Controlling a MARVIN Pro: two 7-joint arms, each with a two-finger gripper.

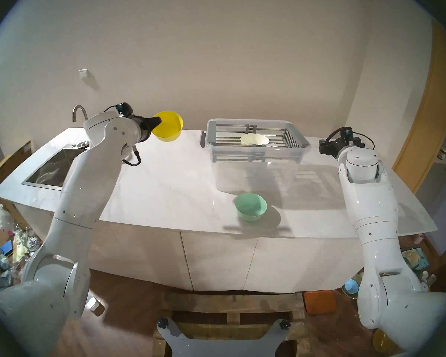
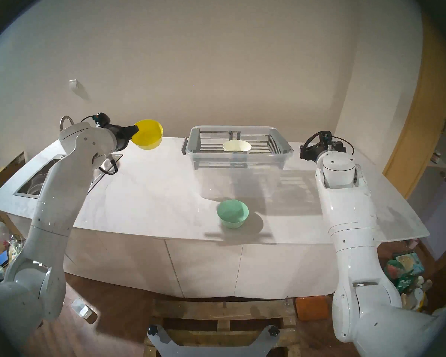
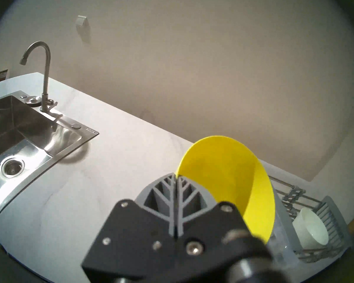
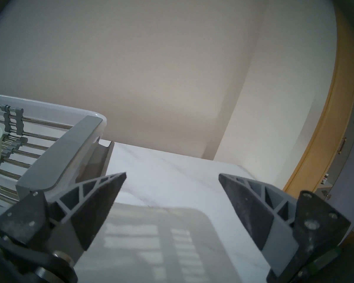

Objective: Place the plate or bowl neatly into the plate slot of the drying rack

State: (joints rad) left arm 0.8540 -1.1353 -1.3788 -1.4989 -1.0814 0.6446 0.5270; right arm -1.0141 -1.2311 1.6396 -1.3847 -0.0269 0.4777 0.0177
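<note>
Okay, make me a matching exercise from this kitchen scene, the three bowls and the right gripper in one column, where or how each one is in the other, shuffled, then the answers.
Things:
1. yellow bowl
2. white bowl
3. green bowl
4. right gripper

States:
A. upright on the rods of the drying rack
B. open and holding nothing
C. upright on the counter, near the front edge
D. held in the air by the shut left gripper

Pairs: 1-D, 2-A, 3-C, 4-B
</note>
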